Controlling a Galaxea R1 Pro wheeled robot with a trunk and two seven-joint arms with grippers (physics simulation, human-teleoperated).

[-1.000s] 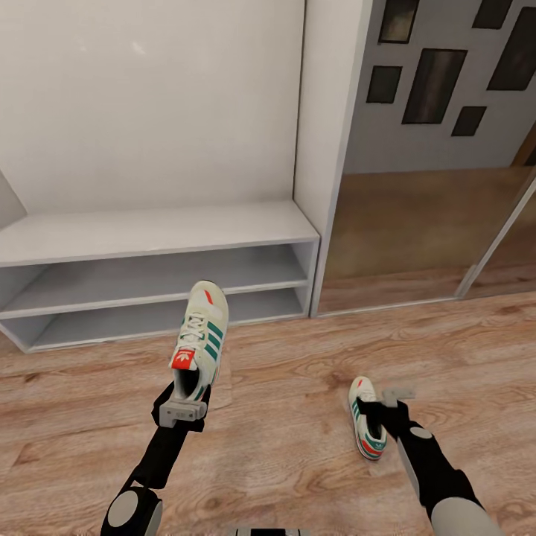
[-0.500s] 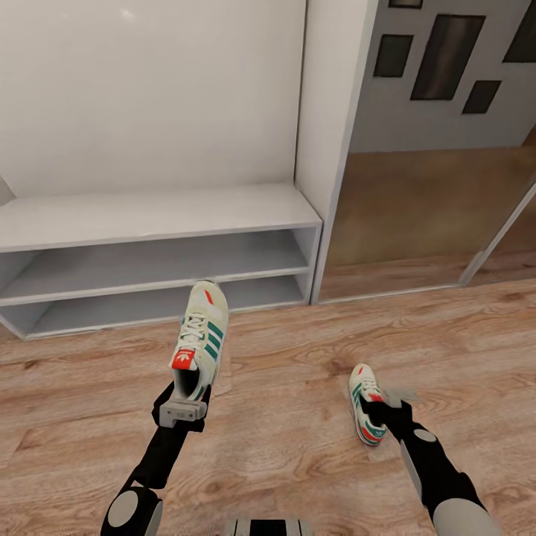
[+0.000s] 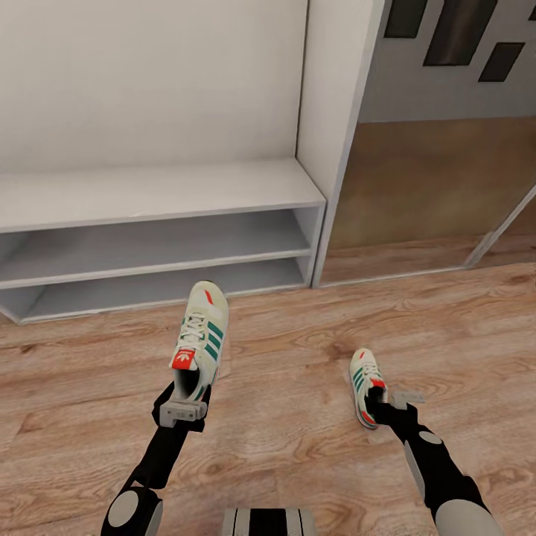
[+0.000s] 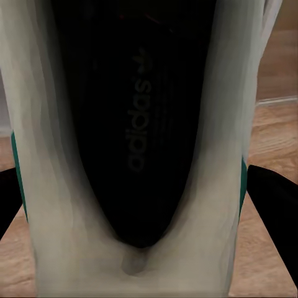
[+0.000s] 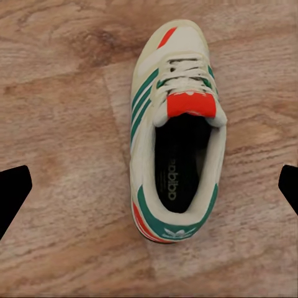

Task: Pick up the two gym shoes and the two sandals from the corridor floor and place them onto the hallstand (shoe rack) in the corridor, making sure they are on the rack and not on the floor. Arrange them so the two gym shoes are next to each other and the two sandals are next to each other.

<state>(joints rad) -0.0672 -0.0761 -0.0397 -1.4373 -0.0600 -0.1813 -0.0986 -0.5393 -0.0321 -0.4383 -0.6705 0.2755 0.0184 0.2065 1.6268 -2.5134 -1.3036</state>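
On the light brown wood-grain plank floor (image 3: 298, 350) in front of the robot stands the light grey hallstand (image 3: 149, 193): a wide flat bench top over two long, low shelf slots, set against a white wall. To its right, a white panel borders a reflective sliding door.

Left gripper (image 3: 181, 412): in the head view the jaws are clamped on the heel end of one off-white lace-up gym shoe with green side stripes and a red-orange tongue patch (image 3: 199, 335). The shoe is held clear of the floor, toe pointing away from the robot toward the lower shelf slot, and it is not touching the hallstand. In the left wrist view the dark insole and pale inner walls of this shoe (image 4: 143, 136) lie directly ahead of the camera, with the dark fingers (image 4: 273, 198) at either side of the heel.

Right gripper (image 3: 388, 402): positioned above the heel end of the second gym shoe (image 3: 365, 385), which lies upright on the floor, well apart from the first shoe and from the hallstand. In the right wrist view the second shoe (image 5: 177, 130) is seen from above, sole down, with the two dark fingertips (image 5: 12, 189) set wide apart on either side and touching nothing. Jaws: spread wide, empty.
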